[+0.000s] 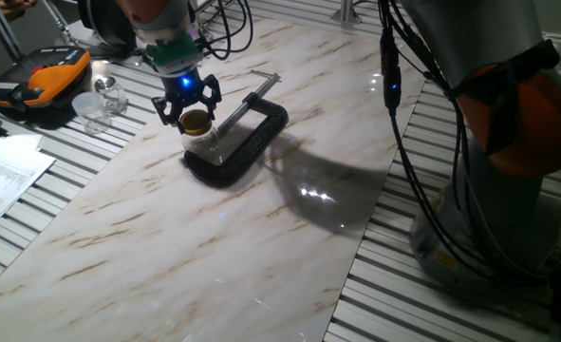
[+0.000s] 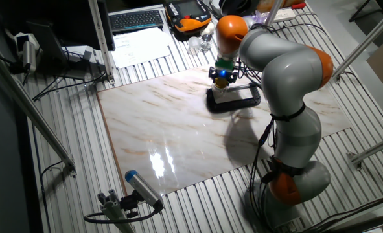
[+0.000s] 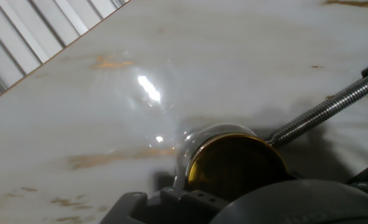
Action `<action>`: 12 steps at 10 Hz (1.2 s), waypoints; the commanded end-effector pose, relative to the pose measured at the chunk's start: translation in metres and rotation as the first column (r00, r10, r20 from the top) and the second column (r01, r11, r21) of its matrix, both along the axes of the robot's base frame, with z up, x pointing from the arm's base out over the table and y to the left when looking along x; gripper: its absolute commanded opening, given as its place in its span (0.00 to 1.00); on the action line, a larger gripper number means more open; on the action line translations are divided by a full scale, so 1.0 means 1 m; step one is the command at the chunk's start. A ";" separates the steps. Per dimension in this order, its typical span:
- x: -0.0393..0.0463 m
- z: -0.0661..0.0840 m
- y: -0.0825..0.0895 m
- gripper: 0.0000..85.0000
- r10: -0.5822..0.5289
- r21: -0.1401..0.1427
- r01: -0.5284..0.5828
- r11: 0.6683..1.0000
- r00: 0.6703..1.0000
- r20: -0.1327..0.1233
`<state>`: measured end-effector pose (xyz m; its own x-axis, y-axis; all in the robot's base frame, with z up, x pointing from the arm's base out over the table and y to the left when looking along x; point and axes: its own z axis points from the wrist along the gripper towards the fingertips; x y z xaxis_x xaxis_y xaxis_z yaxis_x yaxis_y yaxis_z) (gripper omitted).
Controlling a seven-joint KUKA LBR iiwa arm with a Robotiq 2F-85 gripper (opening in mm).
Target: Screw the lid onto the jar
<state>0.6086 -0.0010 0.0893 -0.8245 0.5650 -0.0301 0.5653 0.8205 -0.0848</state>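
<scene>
The pincer (image 1: pixel 187 104) grips the lid (image 1: pixel 195 122) over the jar (image 1: pixel 202 142); we fear cross-threading if it sits tilted.

Lid (image 1: pixel 195 122) on jar (image 1: pixel 202 142); jar inside C-clamp (image 1: pixel 252 142) on table (image 1: pixel 166 237).

jar (image 1: pixel 202 142): glass hard to make out | gripper (image 1: pixel 186 106): fingertips hidden in hand view | clamp (image 3: pixel 324 112): cut by right edge
</scene>
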 end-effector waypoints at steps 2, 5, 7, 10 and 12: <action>0.0005 0.000 0.001 1.00 0.009 -0.004 -0.009 1.000 1.000 0.000; 0.0015 0.001 0.002 1.00 0.020 -0.015 -0.020 1.000 1.000 0.005; 0.0027 0.002 0.002 1.00 0.060 -0.018 -0.059 0.998 0.998 0.012; 0.0076 0.014 0.012 1.00 0.262 -0.028 -0.261 0.965 0.965 0.008; 0.0113 0.019 0.022 1.00 0.500 0.000 -0.500 0.866 0.866 0.007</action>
